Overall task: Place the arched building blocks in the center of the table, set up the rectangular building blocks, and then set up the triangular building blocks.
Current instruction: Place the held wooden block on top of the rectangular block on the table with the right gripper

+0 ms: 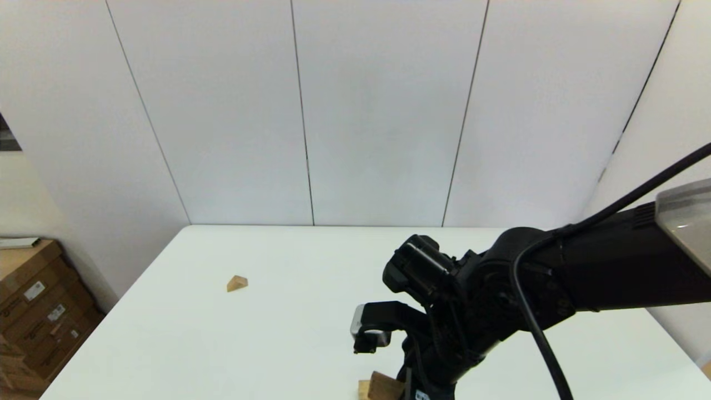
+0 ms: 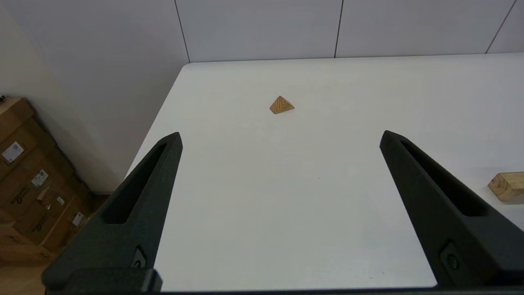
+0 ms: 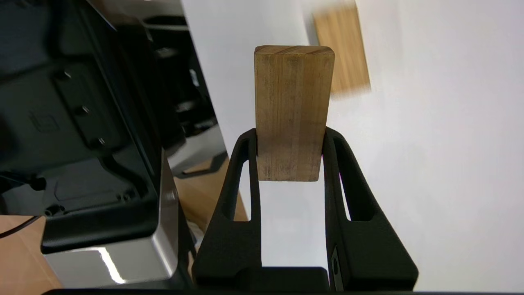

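- Building block [image 3: 294,112] of light-brown wood sits clamped between the two black fingers of the right gripper [image 3: 290,131], which press on its long sides near one end; most of the block sticks out past the fingertips.
- Its facing side is plain and flat, with no notch showing, so I cannot tell whether it is the arched or the rectangular piece.
- In the head view the right arm reaches in from 3 o'clock and bends down to the near table edge at 6 o'clock, where the held block shows tilted and partly hidden by the wrist.
- A second block [image 3: 342,49] lies flat on the white table [image 1: 289,333] just beyond the held one and apart from it; it is blurred, and its shape cannot be made out either.
- Triangular building block [image 1: 237,283] rests alone on the table, at about 10 o'clock from the right wrist and well apart from both other pieces.
- Left gripper [image 2: 280,137] hangs over the left part of the table with its fingers spread wide and nothing between them; the triangular block lies ahead of it at 12 o'clock, well apart.
- Cardboard boxes [image 1: 33,311] stand on the floor off the table's left side, at 9 o'clock.
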Tool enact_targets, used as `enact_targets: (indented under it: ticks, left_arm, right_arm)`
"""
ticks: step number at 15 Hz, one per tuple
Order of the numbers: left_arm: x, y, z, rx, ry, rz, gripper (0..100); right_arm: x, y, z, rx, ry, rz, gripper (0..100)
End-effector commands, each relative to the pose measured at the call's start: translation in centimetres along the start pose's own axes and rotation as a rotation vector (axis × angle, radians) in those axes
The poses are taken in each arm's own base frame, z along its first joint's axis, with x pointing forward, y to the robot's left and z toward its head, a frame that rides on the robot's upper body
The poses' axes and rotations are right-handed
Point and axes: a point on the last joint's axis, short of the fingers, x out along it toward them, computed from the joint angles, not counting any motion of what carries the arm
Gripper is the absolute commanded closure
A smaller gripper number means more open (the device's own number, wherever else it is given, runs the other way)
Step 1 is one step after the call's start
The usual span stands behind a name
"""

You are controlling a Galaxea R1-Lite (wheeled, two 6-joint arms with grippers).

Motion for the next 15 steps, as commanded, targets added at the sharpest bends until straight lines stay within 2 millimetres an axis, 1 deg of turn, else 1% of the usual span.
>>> enact_targets:
  ticks: [1, 4, 7, 10, 15]
  left_arm:
    - [0.0, 0.0, 0.0, 0.0, 0.0, 0.001, 0]
    - [0.0, 0.0, 0.0, 0.003, 0.002, 0.001, 0]
    - [0.0, 0.0, 0.0, 0.003, 0.002, 0.001, 0]
    - [0.0, 0.0, 0.0, 0.003, 0.003, 0.001, 0]
    - [0.0, 0.0, 0.0, 0.003, 0.003, 0.001, 0]
  right_arm:
    - [2.1, -0.8, 0.4, -0.063, 0.03, 0.038, 100]
    - [2.4, -0.8, 0.3, -0.111, 0.037, 0.04, 100]
    - [3.7, -1.6, 0.5, -0.135, 0.058, 0.042, 100]
    - [4.6, -2.2, 1.2, -0.144, 0.07, 0.012, 100]
    - [6.3, -2.9, 1.1, -0.139, 0.12, -0.002, 100]
